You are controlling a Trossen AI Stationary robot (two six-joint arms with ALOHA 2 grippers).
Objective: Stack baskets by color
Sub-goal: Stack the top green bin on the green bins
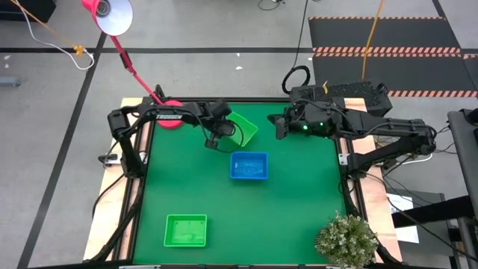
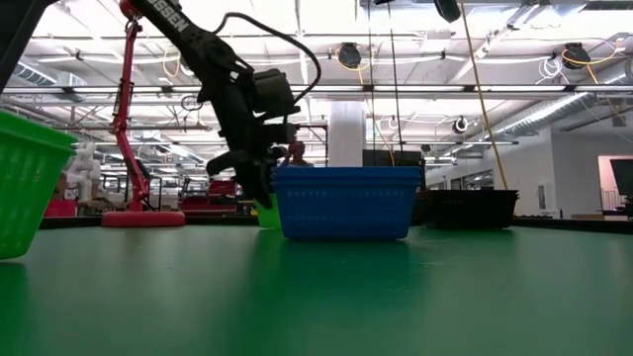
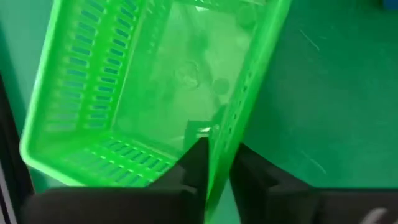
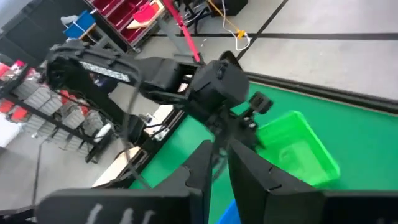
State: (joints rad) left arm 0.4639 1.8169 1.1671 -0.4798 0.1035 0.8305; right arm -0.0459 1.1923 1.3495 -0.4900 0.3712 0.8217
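Note:
A bright green basket [image 1: 244, 128] lies cornerwise at the table's far middle. My left gripper [image 1: 221, 139] is shut on its wall, slanting steeply down from the left. In the low view that gripper [image 2: 259, 186] shows just left of the blue basket [image 2: 346, 203], which hides most of the held one. The blue basket [image 1: 249, 166] rests on its bottom at mid-table. A second green basket [image 1: 185, 229] sits near the front left edge. My right gripper [image 1: 278, 127] hovers shut and empty, high over the far right. My left gripper has the green basket's perforated side wall [image 3: 225, 134] between its fingers, one finger [image 3: 196, 160] inside the basket and one outside. The fingers come from above, slanting down, across the rim. Whether the basket still rests on the table I cannot tell.
A red round lamp base [image 1: 170, 123] stands at the far left, its pole leaning out over the floor. A small bushy plant [image 1: 345, 239] sits at the near right corner. Green mat lies bare between the baskets.

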